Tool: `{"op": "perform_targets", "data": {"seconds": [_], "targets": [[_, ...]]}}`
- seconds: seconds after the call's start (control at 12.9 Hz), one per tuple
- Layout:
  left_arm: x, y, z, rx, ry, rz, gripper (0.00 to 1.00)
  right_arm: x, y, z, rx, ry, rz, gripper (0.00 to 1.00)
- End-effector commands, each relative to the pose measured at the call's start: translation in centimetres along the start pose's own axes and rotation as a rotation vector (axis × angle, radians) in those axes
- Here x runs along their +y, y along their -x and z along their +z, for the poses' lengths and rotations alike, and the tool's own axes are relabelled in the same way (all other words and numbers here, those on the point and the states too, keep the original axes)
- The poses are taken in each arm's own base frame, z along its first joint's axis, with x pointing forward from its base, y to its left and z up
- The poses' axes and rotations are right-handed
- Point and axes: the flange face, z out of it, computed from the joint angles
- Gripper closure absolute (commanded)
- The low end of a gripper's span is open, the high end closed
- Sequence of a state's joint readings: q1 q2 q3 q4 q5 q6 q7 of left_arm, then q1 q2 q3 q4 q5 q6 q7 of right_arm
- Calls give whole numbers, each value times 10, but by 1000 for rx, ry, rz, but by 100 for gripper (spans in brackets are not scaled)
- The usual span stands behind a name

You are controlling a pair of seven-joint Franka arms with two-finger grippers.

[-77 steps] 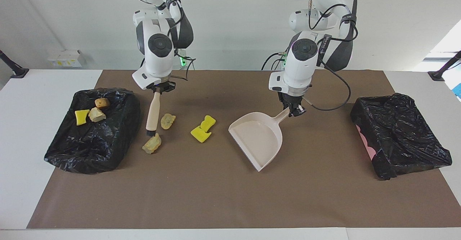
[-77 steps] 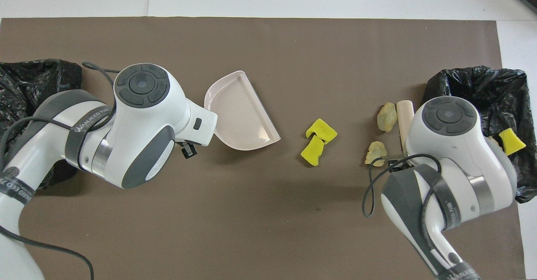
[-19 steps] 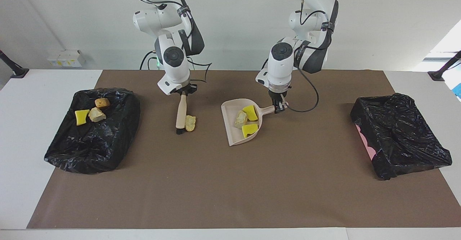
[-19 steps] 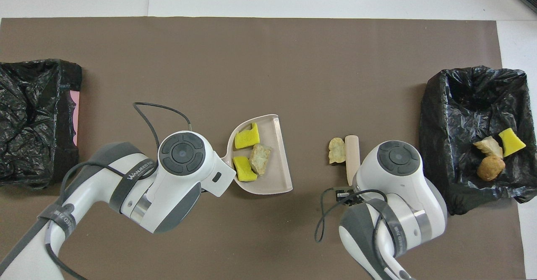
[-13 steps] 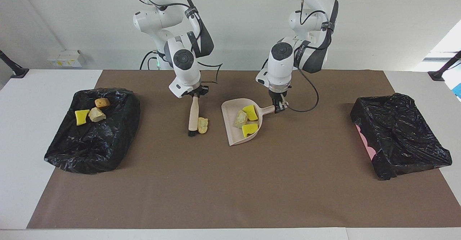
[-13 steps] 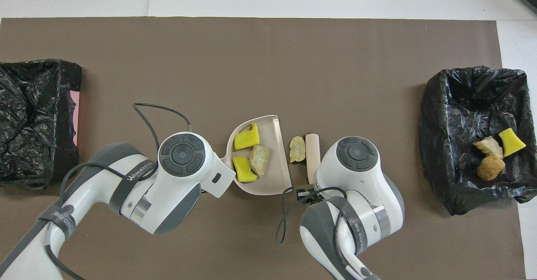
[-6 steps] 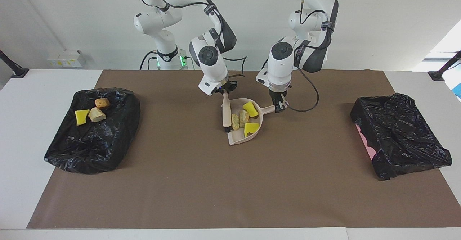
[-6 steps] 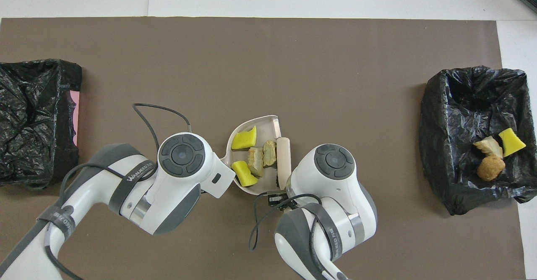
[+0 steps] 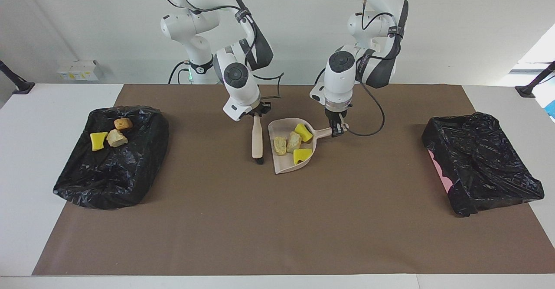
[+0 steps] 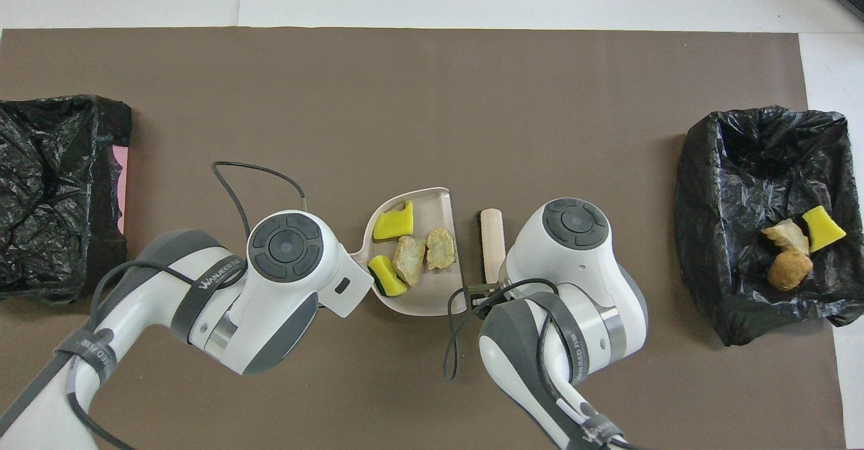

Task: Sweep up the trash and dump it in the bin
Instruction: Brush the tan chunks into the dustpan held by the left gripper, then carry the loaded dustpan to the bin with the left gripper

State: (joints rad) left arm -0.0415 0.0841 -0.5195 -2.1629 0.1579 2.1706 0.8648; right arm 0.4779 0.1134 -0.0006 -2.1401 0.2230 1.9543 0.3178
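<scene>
While left gripper (image 9: 336, 129) clamps dustpan (image 9: 284, 161) handle, right gripper (image 9: 256, 115) clamps brush (image 9: 257, 139); trash: two yellow sponge chunks (image 9: 302, 155), two tan crusty lumps (image 9: 279, 145) in pan; three more in bin (image 9: 130, 172).

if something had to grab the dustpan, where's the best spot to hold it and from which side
Probably by its short handle, from above. The dustpan lies flat with four scraps of trash in its scoop, so a top-down hold on the narrow stub should keep it level. That is where the left tool grips it now; the handle points toward the left arm's end of the table.
</scene>
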Motion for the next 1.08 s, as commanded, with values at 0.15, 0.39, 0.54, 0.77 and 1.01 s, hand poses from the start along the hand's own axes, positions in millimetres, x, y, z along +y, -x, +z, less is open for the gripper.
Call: {"op": "perform_targets", "data": {"seconds": [0.15, 0.39, 0.54, 0.77, 1.01], "targets": [[-12, 22, -4, 41, -4, 34, 100, -7, 4, -6, 15, 92, -69, 100], [-32, 55, -26, 89, -9, 60, 100, -11, 7, -5, 19, 95, -75, 100], [-39, 80, -34, 103, 6, 69, 100, -16, 10, -4, 18, 97, -85, 100], [-54, 139, -56, 145, -13, 96, 100, -31, 17, -1, 24, 99, -81, 100], [-74, 209, -81, 168, -27, 126, 100, -63, 35, 6, 27, 104, -62, 100]]}}
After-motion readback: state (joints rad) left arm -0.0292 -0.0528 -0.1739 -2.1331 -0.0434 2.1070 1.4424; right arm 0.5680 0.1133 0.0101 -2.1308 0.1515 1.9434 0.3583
